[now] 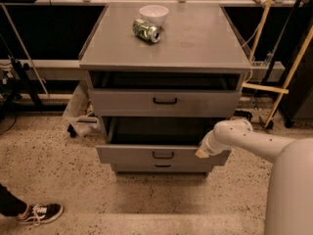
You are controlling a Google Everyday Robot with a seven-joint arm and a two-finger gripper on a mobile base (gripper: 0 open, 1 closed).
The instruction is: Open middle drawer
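Pulled-out middle drawer, hand at its right front, grip unclear, can label unreadable

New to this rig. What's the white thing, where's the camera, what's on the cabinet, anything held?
One camera view, looking down at the front of a grey three-drawer cabinet; its mounting is unknown. The white tube from the right is the robot's only arm. Its gripper sits at the front of the middle drawer, near its right end; that drawer is pulled out, dark inside showing. On top: a white bowl and, beside it, a green can on its side. Whether the gripper grasps anything cannot be told.
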